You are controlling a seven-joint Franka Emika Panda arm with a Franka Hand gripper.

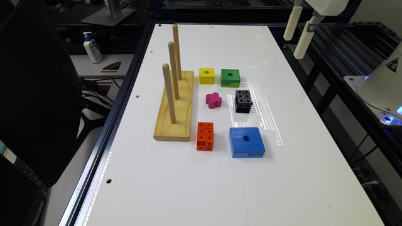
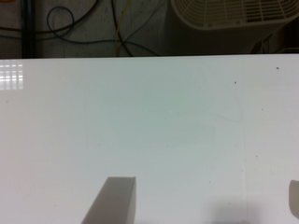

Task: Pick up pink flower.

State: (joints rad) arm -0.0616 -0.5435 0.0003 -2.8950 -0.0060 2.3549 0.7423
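The pink flower (image 1: 213, 100), a small magenta block with a lobed outline and flat top, lies on the white table (image 1: 220, 188) near its middle. It sits between the wooden peg board and a black block. My gripper (image 1: 293, 47) hangs high above the table's far edge on the exterior view's right, well away from the flower. In the wrist view my gripper (image 2: 208, 182) is open, its two pale fingers (image 2: 114, 200) set wide apart over bare white tabletop, with nothing between them.
A wooden base with three upright pegs (image 1: 176, 106) stands beside the flower. Around the flower lie a yellow cube (image 1: 207, 75), green block (image 1: 230, 78), black block (image 1: 243, 101), orange block (image 1: 205, 136) and blue block (image 1: 246, 142). The robot base (image 1: 383, 88) is on the right.
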